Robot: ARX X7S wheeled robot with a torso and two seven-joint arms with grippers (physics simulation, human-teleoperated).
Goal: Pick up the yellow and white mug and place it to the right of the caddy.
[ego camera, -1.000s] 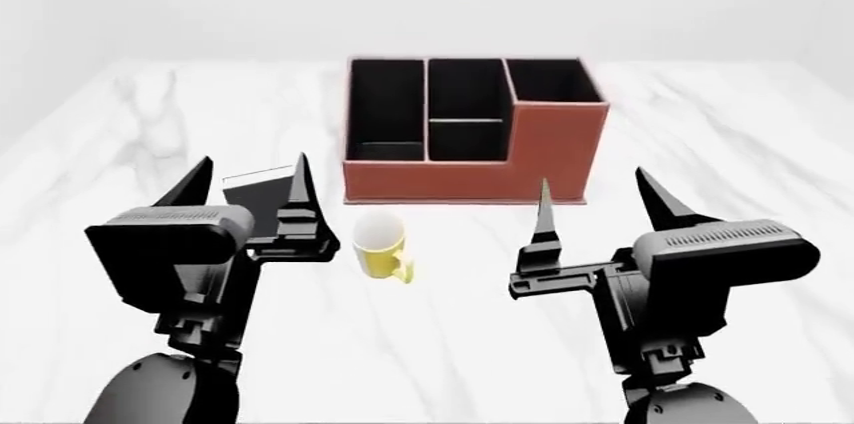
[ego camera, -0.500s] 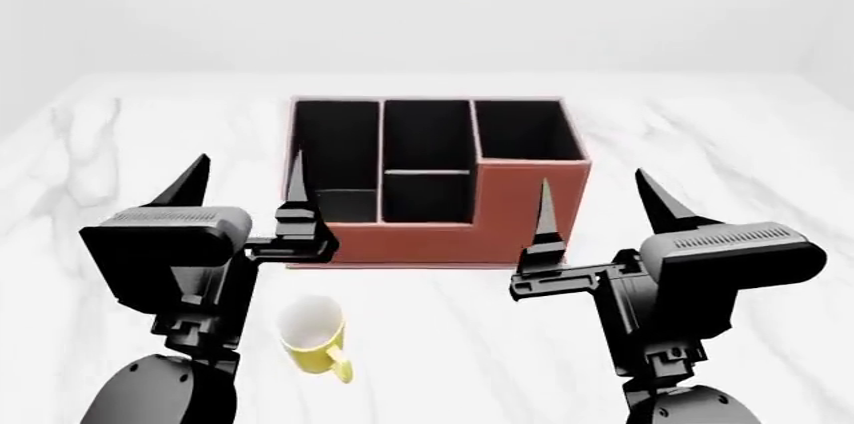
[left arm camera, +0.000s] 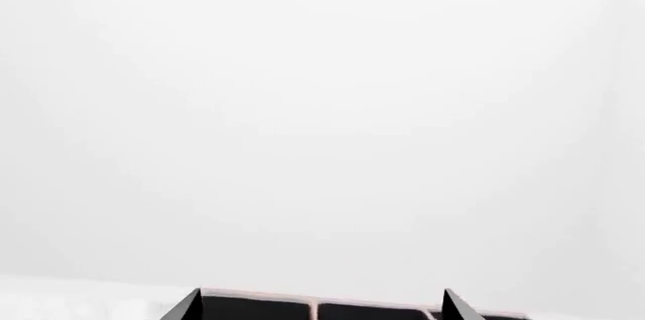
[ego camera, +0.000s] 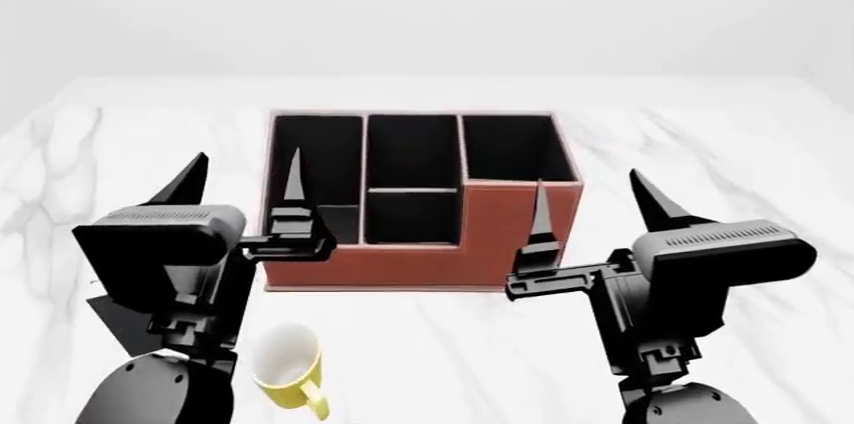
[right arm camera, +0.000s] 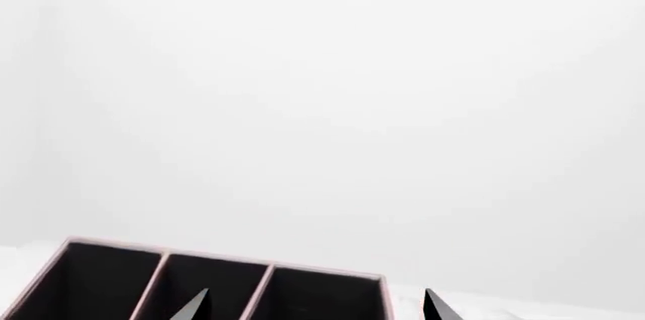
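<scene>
The yellow and white mug [ego camera: 287, 366] stands upright on the marble table, mouth up, handle at its lower right. It sits in front of the caddy [ego camera: 441, 262], a reddish-brown box with black compartments and a stepped front. My left gripper [ego camera: 240, 189] is open and empty, held above and a little behind the mug. My right gripper [ego camera: 594, 209] is open and empty, in front of the caddy's right end. The caddy's top also shows in the left wrist view [left arm camera: 313, 309] and the right wrist view [right arm camera: 217, 282]. The mug is out of both wrist views.
The white marble table [ego camera: 721, 164] stretches around the caddy on all sides. A dark flat shape [ego camera: 114, 322] shows behind my left arm, mostly hidden. Pale walls lie beyond the table.
The view has shifted: the caddy and the mug now sit lower and further left in the head view. Both grippers keep the same open pose.
</scene>
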